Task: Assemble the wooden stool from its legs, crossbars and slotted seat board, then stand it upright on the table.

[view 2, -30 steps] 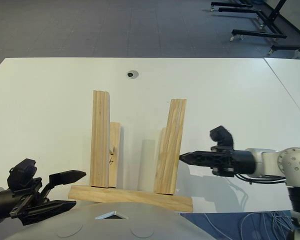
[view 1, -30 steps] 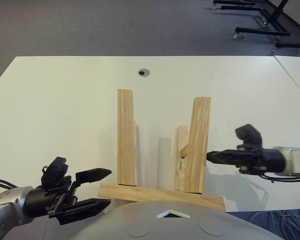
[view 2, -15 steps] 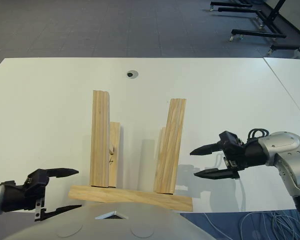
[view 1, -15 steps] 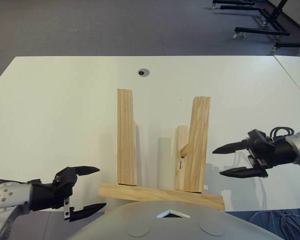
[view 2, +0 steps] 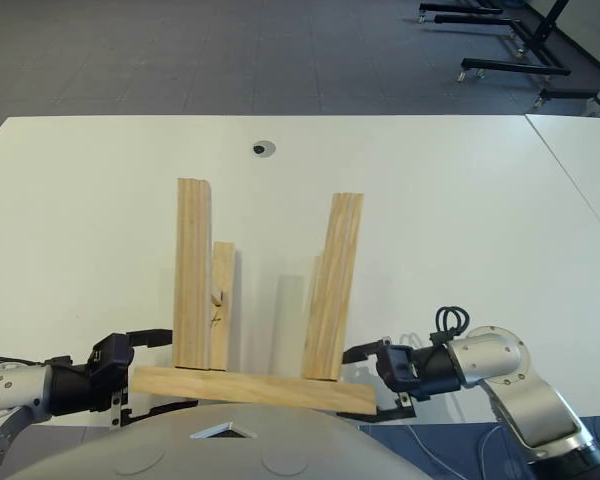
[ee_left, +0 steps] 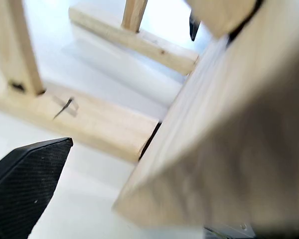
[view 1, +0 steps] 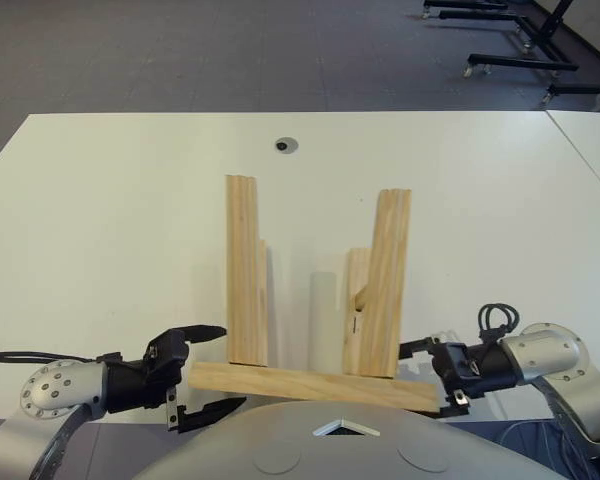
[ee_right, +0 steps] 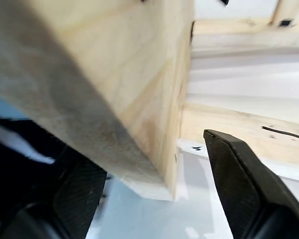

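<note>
The wooden stool lies on the white table (view 1: 110, 210) with its seat board (view 1: 310, 385) on edge along the near side. Two long legs (view 1: 243, 270) (view 1: 388, 280) point away from me, with a short crossbar (view 1: 356, 300) beside the right one. My left gripper (view 1: 208, 370) is open and straddles the board's left end, one finger above and one below. My right gripper (view 1: 430, 375) is open around the right end. In the left wrist view one finger (ee_left: 25, 174) stands apart from the board (ee_left: 229, 124). In the right wrist view a finger (ee_right: 244, 174) sits a gap away from the board (ee_right: 114, 74).
A small round cable hole (view 1: 287, 145) sits in the table beyond the legs. The stool is close to the table's near edge. Broad bare tabletop lies to both sides and behind. Wheeled black frames (view 1: 520, 50) stand on the floor far right.
Both grippers turned and came down to the two ends of the seat board. The stool shifted slightly left.
</note>
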Motion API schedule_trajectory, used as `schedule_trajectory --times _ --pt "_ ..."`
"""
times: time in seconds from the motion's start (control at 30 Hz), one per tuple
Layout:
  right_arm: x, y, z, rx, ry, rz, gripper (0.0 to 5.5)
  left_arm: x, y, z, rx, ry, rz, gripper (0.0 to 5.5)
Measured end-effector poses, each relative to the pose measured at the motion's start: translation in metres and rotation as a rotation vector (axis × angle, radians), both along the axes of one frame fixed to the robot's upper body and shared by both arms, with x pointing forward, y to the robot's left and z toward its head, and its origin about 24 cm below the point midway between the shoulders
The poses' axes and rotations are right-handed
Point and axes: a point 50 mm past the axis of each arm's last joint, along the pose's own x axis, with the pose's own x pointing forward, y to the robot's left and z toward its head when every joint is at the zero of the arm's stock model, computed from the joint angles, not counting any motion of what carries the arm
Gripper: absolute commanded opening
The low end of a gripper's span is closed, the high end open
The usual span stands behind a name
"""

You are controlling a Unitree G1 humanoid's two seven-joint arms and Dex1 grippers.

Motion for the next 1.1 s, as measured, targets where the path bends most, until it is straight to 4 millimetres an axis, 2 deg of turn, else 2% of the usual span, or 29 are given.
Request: schedule_trajectory --times 0.1,0.17,0.2,0.27,0.33,0.53,0.57,0.63,0.7,0.9,0.97,1.1 --pt "0.008 0.004 -0.002 0.021 -0.021 -0.034 3.27 0.019 0.002 -0.003 0.01 -0.074 0.063 5.38" --pt "0.018 0.004 -0.004 0.023 -0.033 -0.047 3.27 0.045 0.013 -0.005 0.065 -0.158 0.149 5.38" --pt "0.018 0.004 -0.003 0.027 -0.035 -0.054 3.27 0.055 0.022 -0.002 0.094 -0.202 0.192 5.38" --pt "0.009 0.005 -0.005 0.035 -0.023 -0.059 3.27 0.063 0.028 -0.002 0.106 -0.215 0.203 5.38" --pt "0.004 0.004 -0.007 0.033 -0.012 -0.06 3.27 0.066 0.032 -0.004 0.11 -0.211 0.198 5.38" --pt "0.013 0.003 -0.006 0.026 -0.08 -0.126 3.27 0.072 0.03 -0.005 0.096 -0.227 0.16 5.38" --pt "0.019 0.003 -0.011 0.022 -0.088 -0.147 3.27 0.071 0.03 -0.006 0.095 -0.225 0.158 5.38" --pt "0.044 0.004 -0.024 0.01 -0.09 -0.22 3.27 0.071 0.028 -0.007 0.088 -0.223 0.147 5.38" --pt "0.071 0.011 -0.026 0.018 -0.127 -0.273 3.27 0.07 0.027 -0.007 0.084 -0.219 0.137 5.38" --pt "0.074 0.013 -0.032 0.033 -0.137 -0.335 3.27 0.07 0.027 -0.007 0.08 -0.217 0.129 5.38" --pt "0.084 0.003 -0.032 0.043 -0.207 -0.448 3.27 0.07 0.028 -0.008 0.083 -0.22 0.138 5.38" --pt "0.107 0.004 -0.03 0.032 -0.368 -0.568 3.27 0.072 0.025 -0.009 0.065 -0.235 0.16 5.38"
